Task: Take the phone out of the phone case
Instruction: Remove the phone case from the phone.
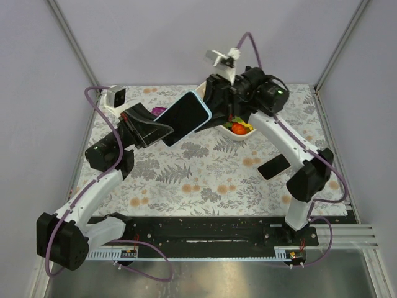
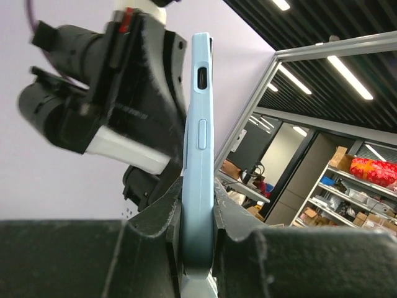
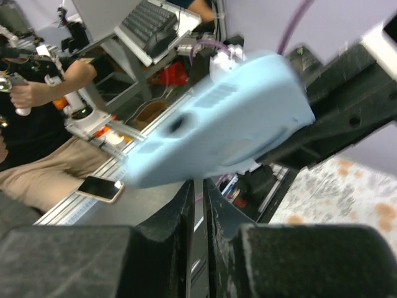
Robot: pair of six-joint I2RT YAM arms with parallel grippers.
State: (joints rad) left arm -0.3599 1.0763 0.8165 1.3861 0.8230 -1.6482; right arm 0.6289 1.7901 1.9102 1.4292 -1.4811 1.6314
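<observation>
Phone sits inside its pale blue case, held in the air at upper centre of the overhead view, above the table. Left gripper is clamped across the case's lower end, one finger on the screen side and one on the back. Right gripper is at the opposite, upper-right end. Its fingers are nearly together, but I can't tell whether they pinch the case lip. By my reading nothing is separated yet: peeling the case back and pulling the phone free both remain.
</observation>
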